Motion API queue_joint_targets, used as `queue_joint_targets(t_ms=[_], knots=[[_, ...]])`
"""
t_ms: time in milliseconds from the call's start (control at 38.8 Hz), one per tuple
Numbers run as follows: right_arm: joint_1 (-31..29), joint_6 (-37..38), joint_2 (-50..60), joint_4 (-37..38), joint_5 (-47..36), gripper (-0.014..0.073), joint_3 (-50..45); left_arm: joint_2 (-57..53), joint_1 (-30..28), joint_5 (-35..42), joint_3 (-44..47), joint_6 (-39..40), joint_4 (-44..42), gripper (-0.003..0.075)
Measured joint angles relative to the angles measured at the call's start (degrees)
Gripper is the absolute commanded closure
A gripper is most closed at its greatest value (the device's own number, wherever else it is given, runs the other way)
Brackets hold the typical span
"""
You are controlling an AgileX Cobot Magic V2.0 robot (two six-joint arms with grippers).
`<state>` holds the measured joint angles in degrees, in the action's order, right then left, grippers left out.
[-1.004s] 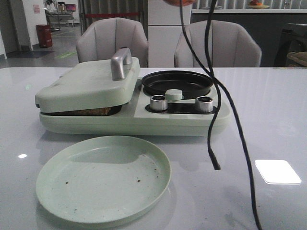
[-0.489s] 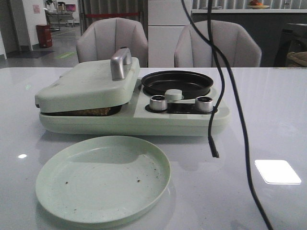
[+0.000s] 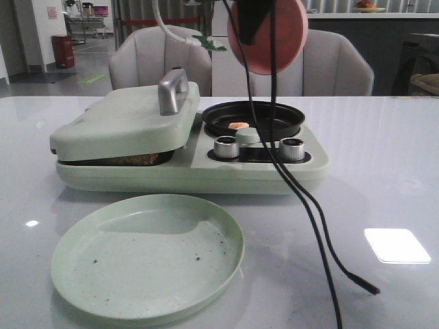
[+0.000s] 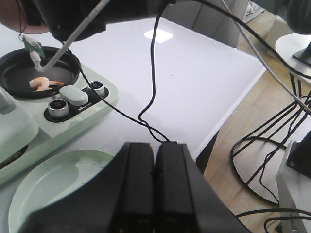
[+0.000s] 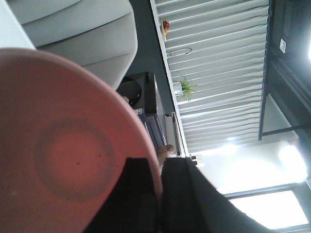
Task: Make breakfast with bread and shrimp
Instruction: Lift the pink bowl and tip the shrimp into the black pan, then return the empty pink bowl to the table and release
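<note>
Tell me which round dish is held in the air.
The pink round plate, gripped tilted above the black pan; the pale green plate lies on the table.

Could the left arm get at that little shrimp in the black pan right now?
Probably yes. The shrimp lies uncovered in the open black pan, but the pink plate and cables hang just above it, and the left gripper is shut, so it must open first.

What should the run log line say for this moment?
shrimp: in black pan | right gripper: shut on pink plate, tipped above pan | left gripper: shut, empty | bread: under closed lid | green plate: empty
</note>
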<state>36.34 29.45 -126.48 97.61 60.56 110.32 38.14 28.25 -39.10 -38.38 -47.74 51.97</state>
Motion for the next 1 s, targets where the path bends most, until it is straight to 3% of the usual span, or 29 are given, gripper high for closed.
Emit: queue_joint_targets(t_ms=[129,258,412,644,850,1004], knots=[[0.00,0.00,2.05,-3.38,1.56,0.0559,0.00,0.00,0.00,0.00,0.00,0.00,0.00,0.0620],[-0.11,-0.28,7.37,-11.60,3.71,0.0559,0.00,0.00,0.00,0.00,0.00,0.00,0.00,0.0620],[-3.67,-5.25,17.60,-30.29,7.43,0.0559,-2.07,0.00,0.00,0.00,0.00,0.00,0.00,0.0620],[-22.79,-8.11,33.71,-61.42,5.64,0.0559,-20.79,0.00,0.00,0.00,0.00,0.00,0.00,0.0620],[-42.84,-15.00,44.81,-85.00,-11.75,0.0559,-47.57,0.00,0.00,0.00,0.00,0.00,0.00,0.0620],[-48.18,-25.68,43.42,-99.12,-20.26,0.0559,-56.66,0.00,0.00,0.00,0.00,0.00,0.00,0.0620]])
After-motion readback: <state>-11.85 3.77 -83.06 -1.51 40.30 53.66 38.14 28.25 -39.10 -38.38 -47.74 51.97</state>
